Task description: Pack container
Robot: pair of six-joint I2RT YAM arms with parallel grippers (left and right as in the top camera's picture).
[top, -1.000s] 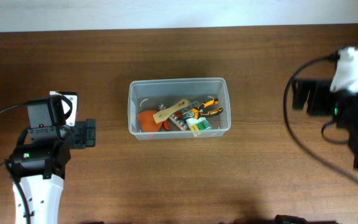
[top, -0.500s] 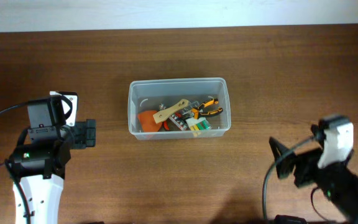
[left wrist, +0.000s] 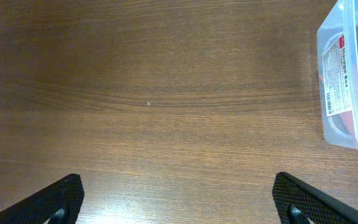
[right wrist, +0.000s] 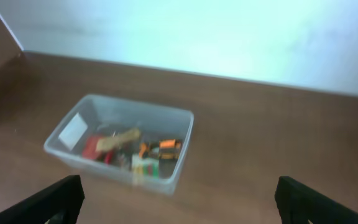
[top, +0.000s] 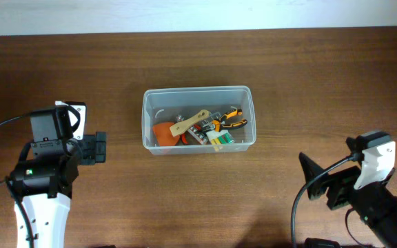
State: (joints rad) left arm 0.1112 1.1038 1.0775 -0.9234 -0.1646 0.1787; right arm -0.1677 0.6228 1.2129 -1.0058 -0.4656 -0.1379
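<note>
If you ask me, this one looks basically done. Nothing loose shows on the wooden table (top: 198, 62) in the overhead view, so I'd guess there's nothing left to pick up. No lid is in sight either, so closing it doesn't seem to be part of the job, though that's just my read.

The container (top: 195, 89) sits about mid-table, a bit toward the far edge, upright and open on top. It's between the two arms and well apart from both.

The left gripper (top: 99, 147) hangs low over bare wood off to the container's left, fingers spread wide and holding nothing. Its wrist view only catches the near end of the bin at the right edge. The right gripper (top: 310, 179) is down at the near right, also spread and empty, looking across at the bin from a distance. That view is blurry.

Inside, everything is piled toward the near wall, and the far half looks mostly bare:
- an orange flat piece (top: 164, 131) at the left end, can't tell what it is
- a wooden-handled tool (top: 190, 122) lying at a slant on top
- pliers (top: 231, 118) with orange and black grips at the right
- a small green and white pack (top: 220, 139) against the near wall

There's also a label (left wrist: 335, 74) stuck on the left end wall, too small to read.
</note>
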